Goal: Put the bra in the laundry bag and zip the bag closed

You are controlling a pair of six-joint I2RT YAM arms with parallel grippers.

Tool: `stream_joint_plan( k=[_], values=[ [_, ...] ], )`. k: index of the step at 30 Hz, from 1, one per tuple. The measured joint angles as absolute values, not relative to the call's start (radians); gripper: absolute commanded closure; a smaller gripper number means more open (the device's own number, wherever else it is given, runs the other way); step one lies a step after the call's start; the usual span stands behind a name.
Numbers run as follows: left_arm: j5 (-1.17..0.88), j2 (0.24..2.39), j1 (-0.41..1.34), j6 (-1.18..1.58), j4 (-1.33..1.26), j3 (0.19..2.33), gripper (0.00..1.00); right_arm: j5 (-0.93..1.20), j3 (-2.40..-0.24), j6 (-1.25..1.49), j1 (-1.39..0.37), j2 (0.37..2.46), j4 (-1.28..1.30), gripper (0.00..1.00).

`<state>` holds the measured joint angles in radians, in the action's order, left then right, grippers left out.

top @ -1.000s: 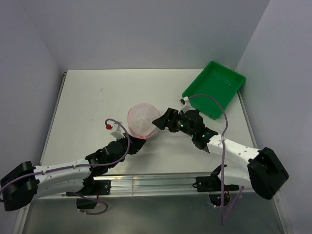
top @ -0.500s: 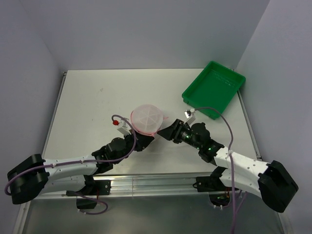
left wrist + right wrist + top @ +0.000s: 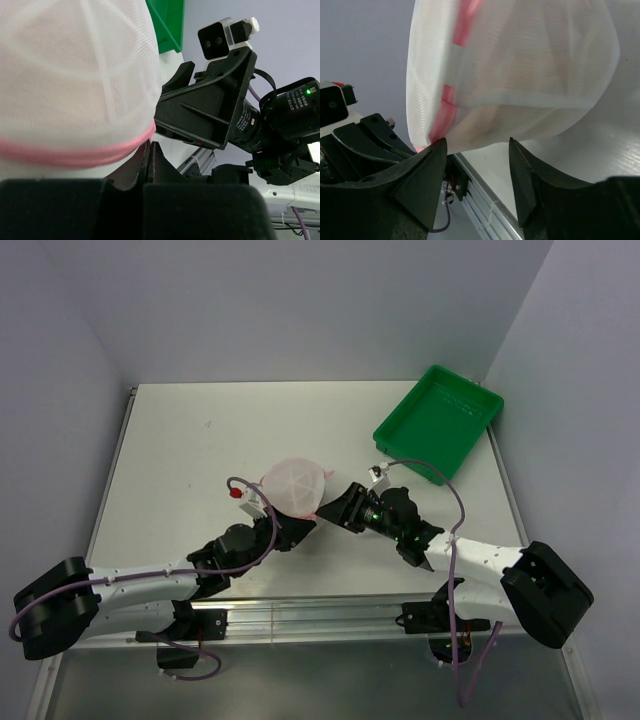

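The laundry bag [image 3: 293, 487] is a white mesh dome with pink trim, held up by my left gripper above the table's middle. It fills the left wrist view [image 3: 75, 75] and the right wrist view [image 3: 520, 70]. Peach-beige bra fabric [image 3: 500, 122] shows through the mesh. My left gripper [image 3: 297, 524] is shut, its tips [image 3: 150, 149] pinched at the bag's pink trim [image 3: 75, 152] on the lower edge. My right gripper [image 3: 337, 510] is open [image 3: 476, 150] just right of the bag, its fingers [image 3: 437, 160] below the bag's lower edge and apart from it.
A green tray [image 3: 438, 420] sits at the back right corner, partly over the table edge. The aluminium rail [image 3: 330, 612] runs along the near edge. The two grippers are very close together under the bag.
The bag still shows its dome, shifted slightly up. My left gripper stayed shut on its lower edge. My right gripper drew back down.
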<state>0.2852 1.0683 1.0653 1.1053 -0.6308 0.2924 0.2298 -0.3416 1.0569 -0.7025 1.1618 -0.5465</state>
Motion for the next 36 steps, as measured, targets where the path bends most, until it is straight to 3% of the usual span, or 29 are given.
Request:
stream_joint_plan(
  k=[12,20,25,26,28,32,34,36],
  values=[
    [0.287,1.036,1.065,1.121,-0.627,0.268,1.00,0.212,-0.300,1.055,-0.709,0.995,-0.569,0.40],
    [0.279,1.069,1.065,1.119,-0.635,0.268,1.00,0.213,-0.348,1.056,-0.709,1.119,-0.562,0.40],
    [0.278,1.068,1.065,1.119,-0.631,0.268,1.00,0.218,-0.360,1.062,-0.709,1.156,-0.565,0.50],
    [0.278,1.068,1.065,1.119,-0.631,0.268,1.00,0.218,-0.362,1.061,-0.709,1.161,-0.566,0.58],
    [0.277,1.068,1.065,1.119,-0.631,0.268,1.00,0.215,-0.368,1.058,-0.709,1.169,-0.560,0.64],
    [0.277,1.068,1.065,1.119,-0.631,0.268,1.00,0.212,-0.391,1.056,-0.709,1.190,-0.548,0.43],
    [0.277,1.064,1.065,1.118,-0.624,0.268,1.00,0.213,-0.404,1.052,-0.709,1.200,-0.545,0.42],
    [0.278,1.055,1.065,1.114,-0.620,0.268,1.00,0.213,-0.407,1.049,-0.709,1.202,-0.545,0.62]
  ],
)
